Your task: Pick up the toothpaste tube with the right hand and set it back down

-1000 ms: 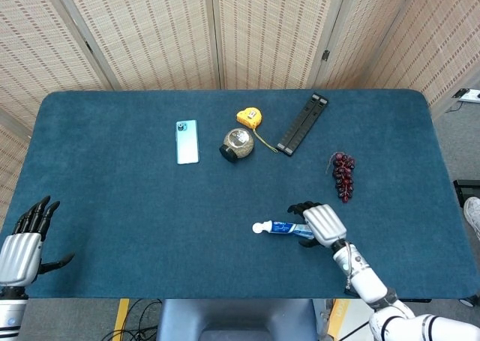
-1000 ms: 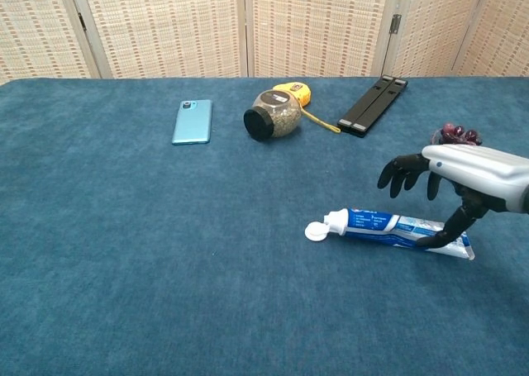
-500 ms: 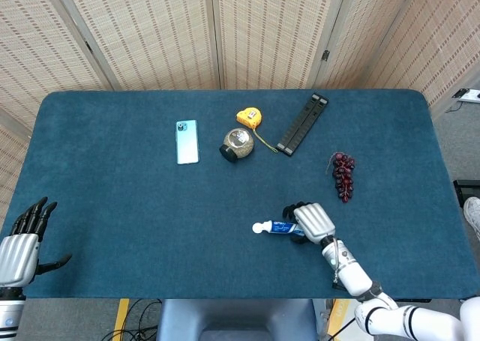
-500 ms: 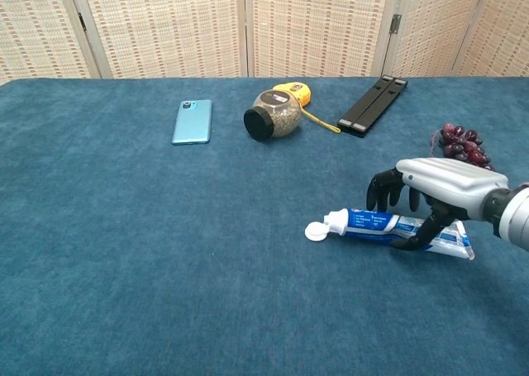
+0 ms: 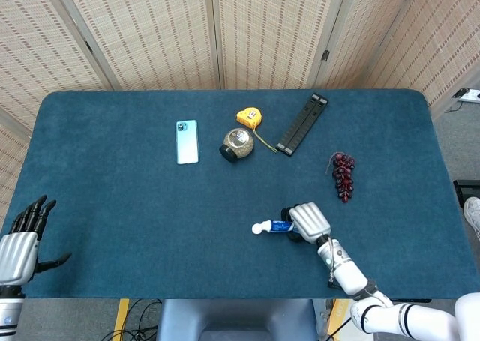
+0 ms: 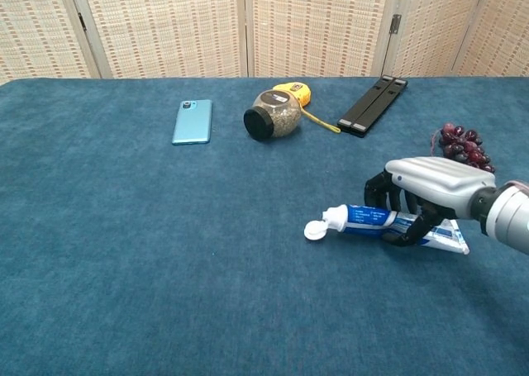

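The blue-and-white toothpaste tube (image 5: 274, 226) (image 6: 355, 218) lies near the front of the blue table, its white cap pointing left. My right hand (image 5: 309, 221) (image 6: 426, 182) covers the tube's middle, and its dark fingers curl round the tube from behind while the thumb closes in from the front. The tube looks level and at, or barely off, the cloth. My left hand (image 5: 19, 247) hangs by the table's front left corner with its fingers spread and nothing in it. The chest view does not show it.
A light blue phone (image 5: 187, 142) (image 6: 193, 121), a tipped jar (image 5: 237, 143) (image 6: 273, 121), a yellow tape measure (image 5: 249, 117) and a black folding stand (image 5: 303, 123) (image 6: 374, 103) lie across the far half. A bunch of dark grapes (image 5: 343, 174) (image 6: 463, 142) sits just behind my right hand.
My right hand has come down and leftward onto the tube, and its fingers have closed around it. The tube's flat end has shifted slightly. The left hand has barely moved.
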